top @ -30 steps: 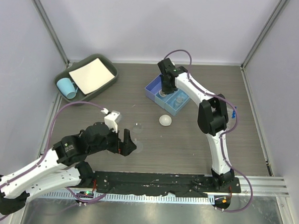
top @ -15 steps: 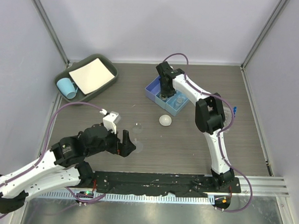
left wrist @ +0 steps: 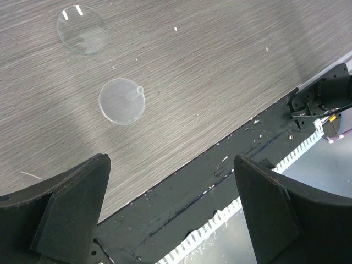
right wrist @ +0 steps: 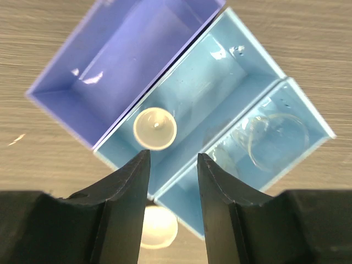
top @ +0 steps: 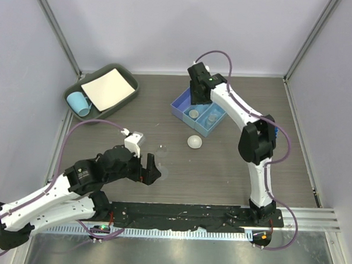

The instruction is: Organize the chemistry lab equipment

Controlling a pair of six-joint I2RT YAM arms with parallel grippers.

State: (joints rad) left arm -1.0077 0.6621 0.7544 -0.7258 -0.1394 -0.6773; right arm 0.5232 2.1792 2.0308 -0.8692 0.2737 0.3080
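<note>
My right gripper (top: 195, 98) (right wrist: 173, 155) hovers open and empty over the light-blue divided box (top: 180, 105) (right wrist: 126, 60). A round whitish dish (top: 193, 113) (right wrist: 155, 128) lies in the box's middle compartment. A piece of clear labware (top: 211, 117) (right wrist: 272, 140) lies in the compartment next to it. A second whitish dish (top: 194, 142) (right wrist: 158, 225) sits on the table just in front of the box. My left gripper (top: 150, 170) (left wrist: 170, 159) is open and empty near the table's front edge. Two clear round dishes (left wrist: 82, 29) (left wrist: 122, 100) lie flat on the table beyond it.
A grey tray (top: 116, 67) at the back left holds a white sheet and the light-blue cup (top: 79, 103). A small blue item (top: 276, 132) shows behind the right arm. The black base rail (left wrist: 220, 165) runs along the front edge. Walls enclose the table.
My right gripper has risen and drawn back from the box, and the whitish dish now shows in the middle compartment. The left arm has barely shifted.
</note>
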